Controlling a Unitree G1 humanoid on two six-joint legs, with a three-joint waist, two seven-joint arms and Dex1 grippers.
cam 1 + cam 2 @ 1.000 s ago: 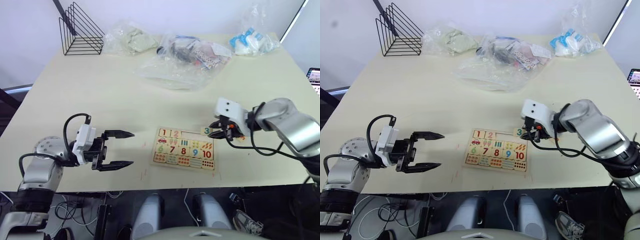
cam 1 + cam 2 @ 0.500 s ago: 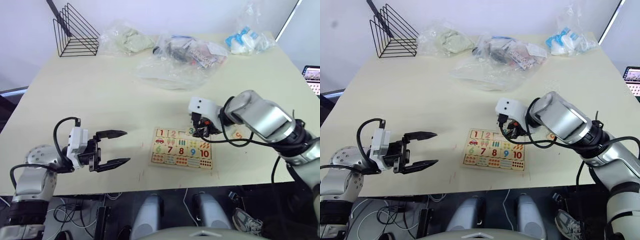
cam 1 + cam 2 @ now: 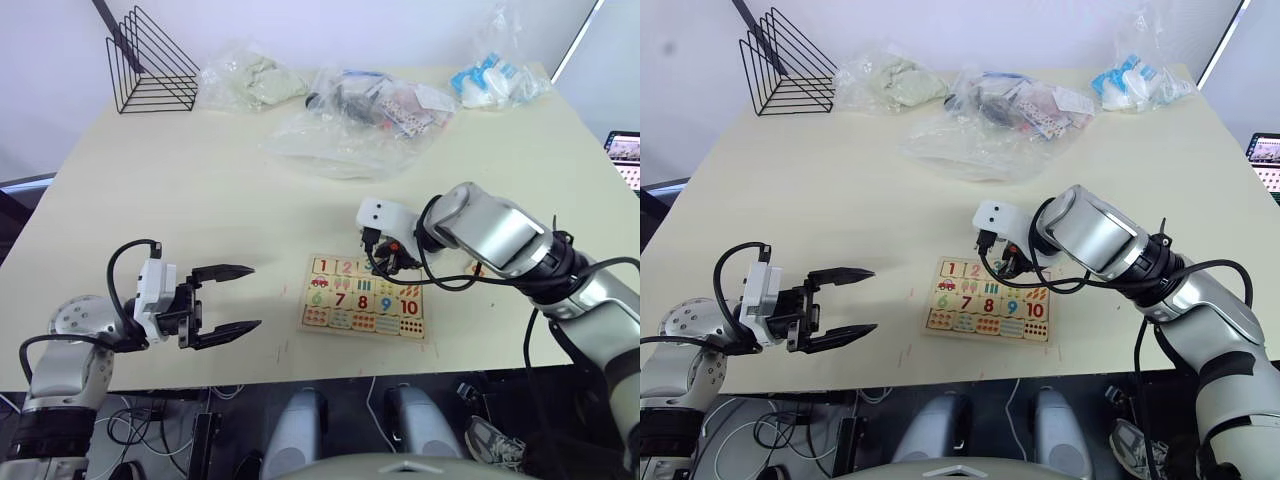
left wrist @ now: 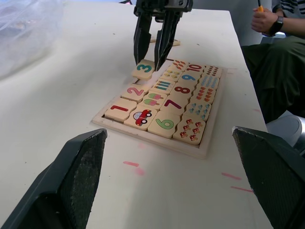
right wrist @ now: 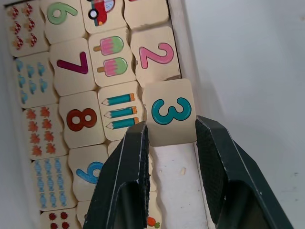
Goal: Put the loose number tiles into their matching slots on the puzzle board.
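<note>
In the eye views, I see my right gripper (image 3: 388, 262) at the puzzle board's (image 3: 364, 330) far edge and my left gripper (image 3: 238, 298) spread wide over bare table (image 3: 200, 190), well apart from the board. In the left wrist view, the right gripper's fingers (image 4: 141, 40) stand at the sides of the 3 tile (image 4: 144, 69), tilted over the board's top row next to the seated 2 tile (image 4: 134, 91). In the right wrist view, I see the 3 tile pinched between the two fingertips, overlapping the vacant slot (image 5: 175, 176) next to the 2 tile.
</note>
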